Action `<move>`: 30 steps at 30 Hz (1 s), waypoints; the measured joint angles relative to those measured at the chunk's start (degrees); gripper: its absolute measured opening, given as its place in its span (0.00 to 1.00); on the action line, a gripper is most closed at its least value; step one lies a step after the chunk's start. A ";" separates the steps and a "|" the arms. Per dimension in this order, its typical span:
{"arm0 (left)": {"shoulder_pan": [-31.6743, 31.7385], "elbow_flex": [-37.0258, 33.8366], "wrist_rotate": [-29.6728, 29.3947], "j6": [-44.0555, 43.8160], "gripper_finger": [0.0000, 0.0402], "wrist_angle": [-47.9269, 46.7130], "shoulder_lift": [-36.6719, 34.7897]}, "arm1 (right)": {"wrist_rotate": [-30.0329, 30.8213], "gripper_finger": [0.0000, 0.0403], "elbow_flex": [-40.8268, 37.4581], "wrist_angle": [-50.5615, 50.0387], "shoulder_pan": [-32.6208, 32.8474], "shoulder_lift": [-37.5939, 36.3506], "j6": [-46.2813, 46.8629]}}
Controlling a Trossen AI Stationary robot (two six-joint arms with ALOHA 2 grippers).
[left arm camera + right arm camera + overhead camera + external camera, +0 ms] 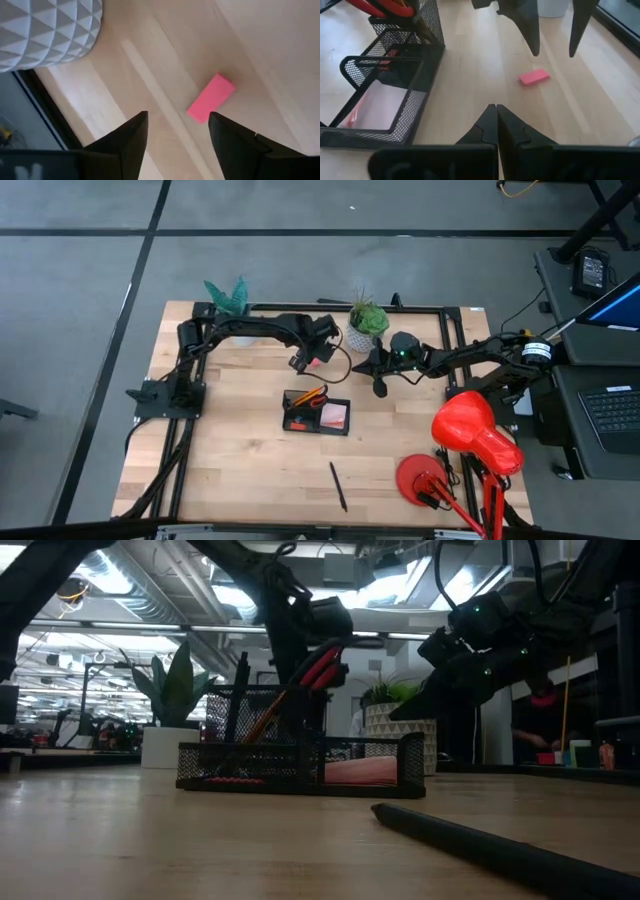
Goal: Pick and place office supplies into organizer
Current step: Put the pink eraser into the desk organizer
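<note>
Left hand (554,47) half open, hovering over pink eraser (534,77) on counter (240,470), upper centre of high view; right hand (496,120) pinched closed, empty, beside organizer (316,413) centre frame

Pink eraser (534,77) lies flat on bare wood, apart from the black mesh organizer (395,85). Inside: red-handled scissors (312,395) and a pink sticky-note block (334,416). One dark pen (339,486) lies loose on the wood, well apart.
</note>
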 joint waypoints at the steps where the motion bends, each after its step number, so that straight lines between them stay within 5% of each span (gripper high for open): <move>1: -0.07 0.00 -0.83 -0.08 0.51 0.00 0.18 | -0.03 0.00 0.00 0.00 0.00 0.00 -0.13; 30: 4.09 -0.01 11.49 13.66 0.46 -4.24 2.55 | -0.01 0.00 0.00 2.04 -0.11 0.00 0.21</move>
